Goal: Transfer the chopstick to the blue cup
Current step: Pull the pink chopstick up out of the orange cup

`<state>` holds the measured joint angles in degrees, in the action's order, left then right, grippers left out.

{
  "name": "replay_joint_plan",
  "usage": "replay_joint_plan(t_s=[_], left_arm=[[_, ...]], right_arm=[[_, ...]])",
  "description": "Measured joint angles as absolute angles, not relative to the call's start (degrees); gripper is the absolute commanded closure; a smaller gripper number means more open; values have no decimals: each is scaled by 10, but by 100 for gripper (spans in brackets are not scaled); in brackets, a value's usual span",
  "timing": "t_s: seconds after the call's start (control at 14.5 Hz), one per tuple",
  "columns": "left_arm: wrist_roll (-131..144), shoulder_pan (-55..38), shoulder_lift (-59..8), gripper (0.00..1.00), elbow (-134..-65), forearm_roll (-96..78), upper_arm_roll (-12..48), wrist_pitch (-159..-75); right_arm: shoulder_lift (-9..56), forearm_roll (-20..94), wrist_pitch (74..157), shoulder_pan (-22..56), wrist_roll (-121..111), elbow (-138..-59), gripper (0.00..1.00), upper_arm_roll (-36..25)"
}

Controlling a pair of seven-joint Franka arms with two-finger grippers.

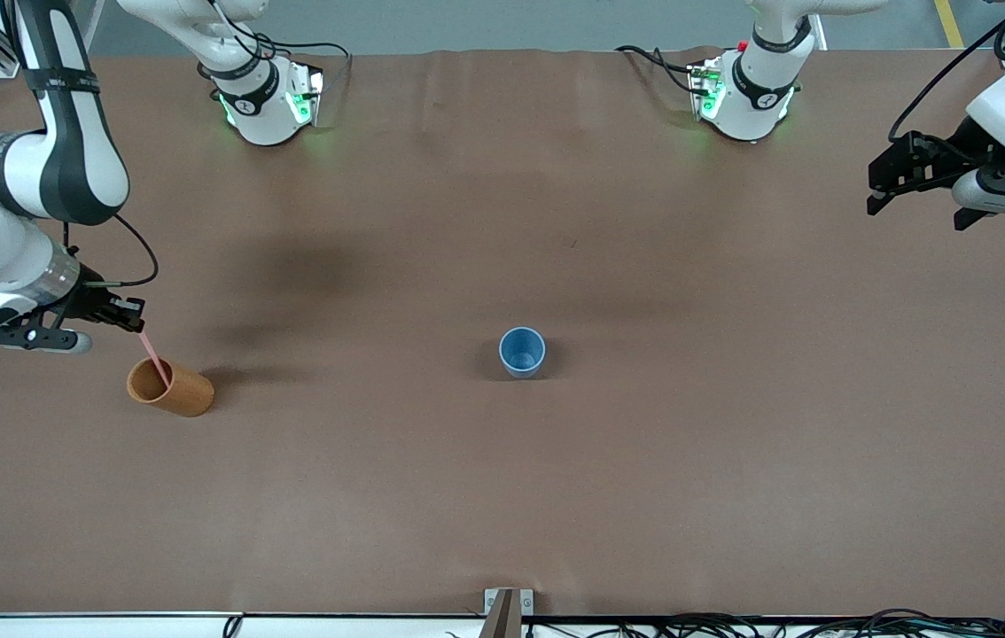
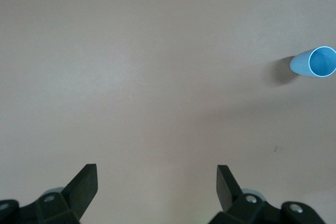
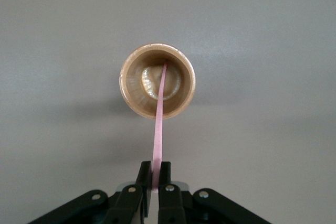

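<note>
We are seeing the right gripper (image 1: 137, 324) sitting just above the wood-coloured cup (image 1: 171, 388) at the right arm's end of the counter (image 1: 502, 496), jaws pressed together and pinching the upper end of the chopstick (image 1: 154, 354). The chopstick is slanting down from the jaws into the cup, its lower end resting inside on the cup's bottom (the right wrist view is showing this clearly: chopstick (image 3: 159, 124) running from the right gripper (image 3: 156, 174) over the rim into the wood-coloured cup (image 3: 157, 81)).

We are finding the blue cup (image 1: 522, 351) standing upright near the middle of the counter, well apart from the wood-coloured cup, with nothing showing inside it. In the left wrist view the blue cup (image 2: 314, 62) is off to one edge, with nothing touching it.

The left arm is waiting, its left gripper (image 1: 882, 190) hanging in the air over the left arm's end of the counter, jaws spread wide and holding nothing (left gripper (image 2: 156, 182) over bare counter (image 2: 157, 77)).
</note>
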<state>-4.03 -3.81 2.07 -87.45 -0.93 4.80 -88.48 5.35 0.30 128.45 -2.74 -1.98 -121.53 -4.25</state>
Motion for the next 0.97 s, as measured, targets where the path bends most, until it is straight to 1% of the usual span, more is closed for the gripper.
replay_joint_plan(t_s=[0.28,0.41,0.62,0.83,0.97], left_arm=[[-40,-38,21,0,-875,-9,48,-885],[-40,-38,21,0,-874,-9,48,-885],[-40,-38,21,0,-874,-9,48,-885],[-40,-38,21,0,-874,-9,48,-884],[-40,-38,20,0,-874,-9,48,-884]], right_arm=[[53,3,1282,-27,-19,-1211,97,-42],[53,3,1251,-27,-18,-1188,97,-42],[49,3,1145,-27,-17,-1102,97,-42],[43,4,1012,-27,-17,-986,97,-42],[40,5,941,-24,-17,-915,98,-39]])
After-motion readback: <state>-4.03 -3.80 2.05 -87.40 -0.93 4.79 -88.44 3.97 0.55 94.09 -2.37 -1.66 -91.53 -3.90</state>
